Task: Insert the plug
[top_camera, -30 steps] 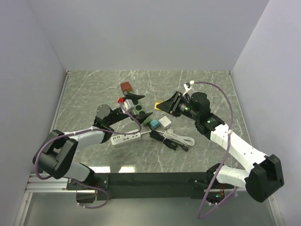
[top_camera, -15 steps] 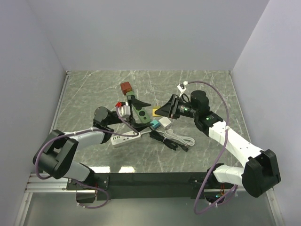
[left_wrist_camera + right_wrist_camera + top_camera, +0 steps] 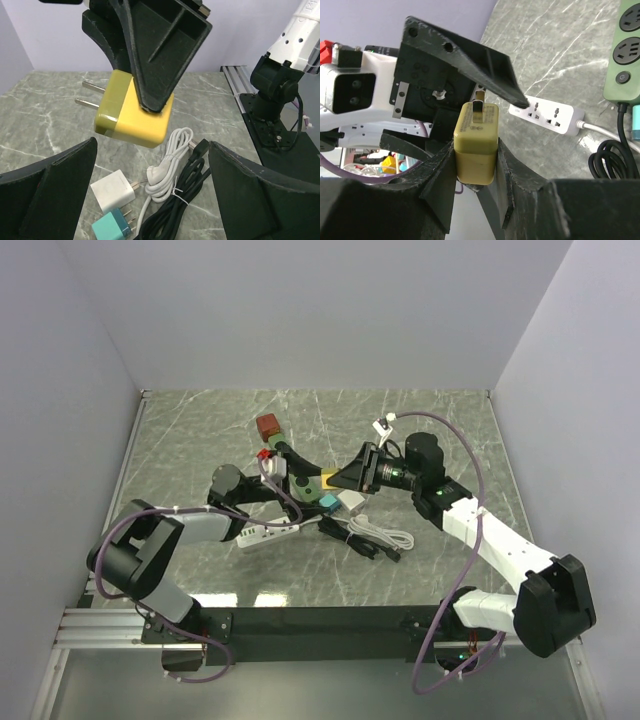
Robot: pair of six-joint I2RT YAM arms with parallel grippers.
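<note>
Now the open left jaws have swung in toward the blocky yellow two-pin plug [image 3: 132, 112] gripped by the right jaws, likely for handover.

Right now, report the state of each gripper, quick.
Left gripper: open, holding nothing.
Right gripper: closed on the yellow plug.

Plug [image 3: 131, 109] above cables [image 3: 171, 161]

Arms [image 3: 500, 545]: white shells, black joints, purple cables [image 3: 487, 475]. Left pincer [image 3: 152, 150], right pincer [image 3: 476, 145]: black wedges.
</note>
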